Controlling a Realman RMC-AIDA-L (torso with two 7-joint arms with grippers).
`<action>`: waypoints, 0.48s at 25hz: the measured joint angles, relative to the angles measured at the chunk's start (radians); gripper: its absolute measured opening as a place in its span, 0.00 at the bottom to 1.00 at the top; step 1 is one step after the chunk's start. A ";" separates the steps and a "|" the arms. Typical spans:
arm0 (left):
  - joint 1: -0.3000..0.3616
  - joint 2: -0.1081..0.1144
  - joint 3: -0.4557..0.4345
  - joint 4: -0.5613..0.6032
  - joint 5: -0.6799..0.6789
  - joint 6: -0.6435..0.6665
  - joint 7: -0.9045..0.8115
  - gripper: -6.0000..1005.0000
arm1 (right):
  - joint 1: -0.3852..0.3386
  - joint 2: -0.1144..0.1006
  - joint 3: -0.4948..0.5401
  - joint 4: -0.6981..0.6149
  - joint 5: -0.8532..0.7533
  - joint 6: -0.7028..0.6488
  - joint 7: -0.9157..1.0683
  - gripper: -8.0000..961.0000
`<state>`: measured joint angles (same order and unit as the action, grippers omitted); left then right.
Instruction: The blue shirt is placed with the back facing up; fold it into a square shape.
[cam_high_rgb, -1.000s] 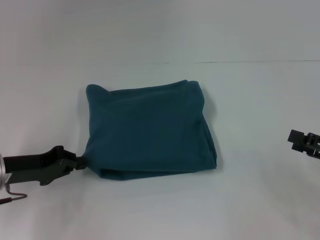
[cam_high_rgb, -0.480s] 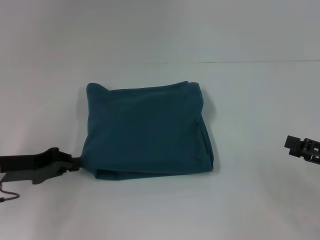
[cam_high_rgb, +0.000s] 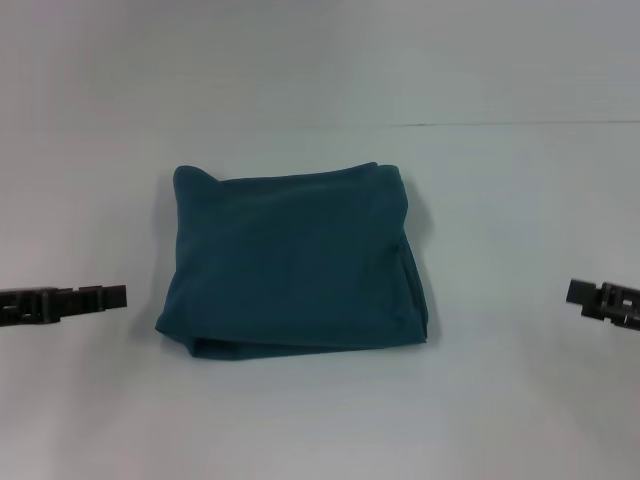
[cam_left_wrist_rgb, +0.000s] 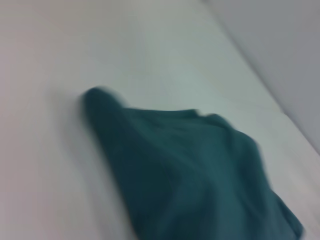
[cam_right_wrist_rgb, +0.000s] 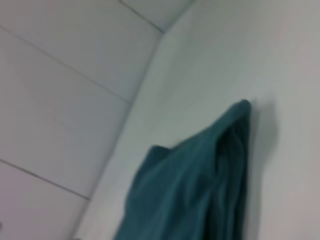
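Observation:
The blue shirt (cam_high_rgb: 292, 262) lies folded into a rough square in the middle of the white table, plain side up, with layered edges along its near and right sides. It also shows in the left wrist view (cam_left_wrist_rgb: 190, 170) and the right wrist view (cam_right_wrist_rgb: 195, 180). My left gripper (cam_high_rgb: 110, 296) is at the left edge, clear of the shirt's near-left corner and holding nothing. My right gripper (cam_high_rgb: 585, 297) is at the right edge, well apart from the shirt.
The white table (cam_high_rgb: 500, 400) runs back to a white wall; their seam (cam_high_rgb: 500, 124) shows behind the shirt. The wall panels show in the right wrist view (cam_right_wrist_rgb: 60, 100).
My left gripper has let go of the shirt's near-left corner and drawn back to the left. The shirt's corner has settled flat. The right gripper has shifted slightly down.

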<state>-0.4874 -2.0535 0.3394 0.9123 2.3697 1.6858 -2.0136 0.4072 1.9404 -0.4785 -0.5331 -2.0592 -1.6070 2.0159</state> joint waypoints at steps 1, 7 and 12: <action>-0.006 0.001 0.003 0.003 -0.001 0.025 0.046 0.30 | 0.012 0.000 0.000 -0.011 -0.025 0.001 -0.002 0.95; -0.060 0.006 0.119 0.011 -0.001 0.083 0.166 0.56 | 0.111 0.012 -0.132 -0.117 -0.156 -0.016 -0.063 0.93; -0.099 0.011 0.236 0.011 0.013 0.077 0.169 0.79 | 0.222 0.029 -0.265 -0.126 -0.163 -0.057 -0.114 0.93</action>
<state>-0.5860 -2.0427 0.5754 0.9233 2.3825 1.7633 -1.8447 0.6291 1.9697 -0.7430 -0.6586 -2.2226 -1.6643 1.9015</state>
